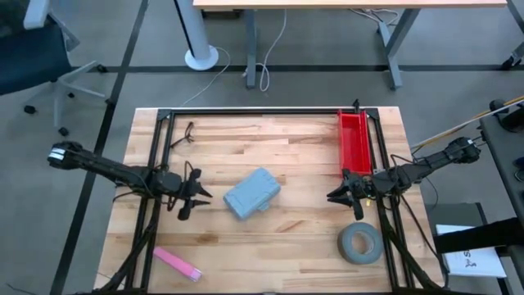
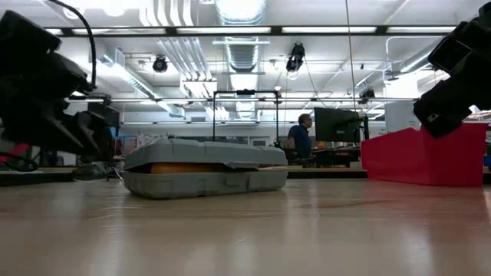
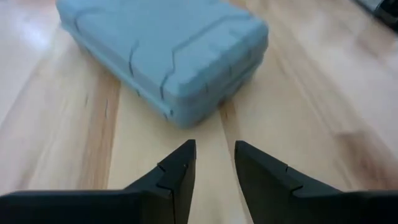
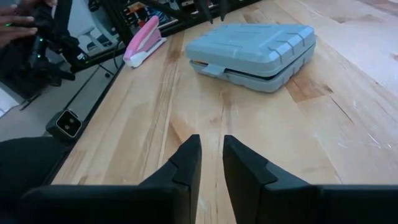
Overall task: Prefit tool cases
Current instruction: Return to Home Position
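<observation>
The blue-grey tool case [image 1: 252, 193] lies flat on its underside in the middle of the wooden table, its lid down. A thin slit between its halves shows orange [image 2: 184, 167], and a small latch tab [image 4: 211, 70] sticks out of one long side. My left gripper [image 1: 201, 194] stands a little to the case's left, pointing at it. Its fingers are open with nothing between them [image 3: 215, 149]. My right gripper [image 1: 332, 195] stands farther off on the case's right, also pointing at it. Only a narrow gap separates its fingers, with nothing in it [image 4: 211, 144].
A red bin [image 1: 354, 143] stands along the right edge, behind my right gripper. A grey tape roll [image 1: 360, 243] lies at the near right. A pink object [image 1: 176, 264] lies at the near left. A black frame [image 1: 262, 111] borders the table. A person [image 2: 299, 138] sits in the room beyond.
</observation>
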### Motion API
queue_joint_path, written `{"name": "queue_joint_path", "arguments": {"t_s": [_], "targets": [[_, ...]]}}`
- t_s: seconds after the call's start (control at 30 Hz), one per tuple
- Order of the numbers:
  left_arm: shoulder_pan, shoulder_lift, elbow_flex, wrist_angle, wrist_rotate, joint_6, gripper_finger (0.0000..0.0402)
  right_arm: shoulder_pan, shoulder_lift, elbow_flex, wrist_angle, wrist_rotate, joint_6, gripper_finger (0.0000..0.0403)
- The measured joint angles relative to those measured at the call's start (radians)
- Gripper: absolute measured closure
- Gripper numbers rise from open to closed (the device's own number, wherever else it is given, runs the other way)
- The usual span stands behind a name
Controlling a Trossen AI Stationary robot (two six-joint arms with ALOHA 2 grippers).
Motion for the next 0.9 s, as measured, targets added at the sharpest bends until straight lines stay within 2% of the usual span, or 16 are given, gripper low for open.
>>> {"name": "queue_joint_path", "arguments": {"t_s": [0.2,0.53,0.9], "targets": [[0.0,-0.145,0.0,-0.003,0.0,-0.001,0.0276,0.0,0.0,0.0,0.0,0.0,0.0,0.0359],[0.001,-0.54,0.001,-0.01,0.018,-0.001,0.0263,0.0,0.0,0.0,0.0,-0.001,0.0,0.0344],[0.006,-0.566,0.0,0.005,0.021,-0.001,0.0259,0.0,0.0,0.0,0.0,0.0,0.0,0.0329]]}}
